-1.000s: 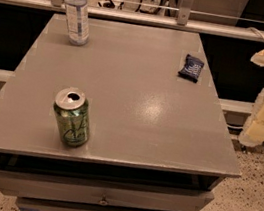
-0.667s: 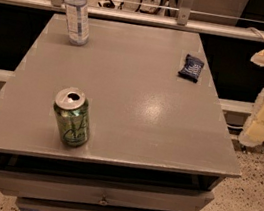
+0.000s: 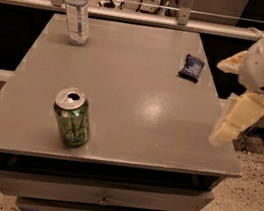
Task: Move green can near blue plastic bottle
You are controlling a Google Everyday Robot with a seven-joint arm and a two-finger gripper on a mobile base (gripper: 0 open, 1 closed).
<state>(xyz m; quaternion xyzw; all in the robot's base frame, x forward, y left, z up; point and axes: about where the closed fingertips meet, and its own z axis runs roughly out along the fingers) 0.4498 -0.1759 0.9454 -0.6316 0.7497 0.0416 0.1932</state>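
The green can stands upright near the front left of the grey table, its silver top open. The blue plastic bottle, clear with a white cap and pale label, stands upright at the table's far left corner, well behind the can. My gripper, pale yellow below a white arm, hangs at the table's right edge, far right of the can and holding nothing that I can see.
A small dark blue snack packet lies near the table's far right edge. Drawers sit under the tabletop at the front. A rail and glass partition run behind the table. Speckled floor lies to the right.
My arm and gripper have shifted left, over the table's right edge. The can, bottle and packet have not moved.
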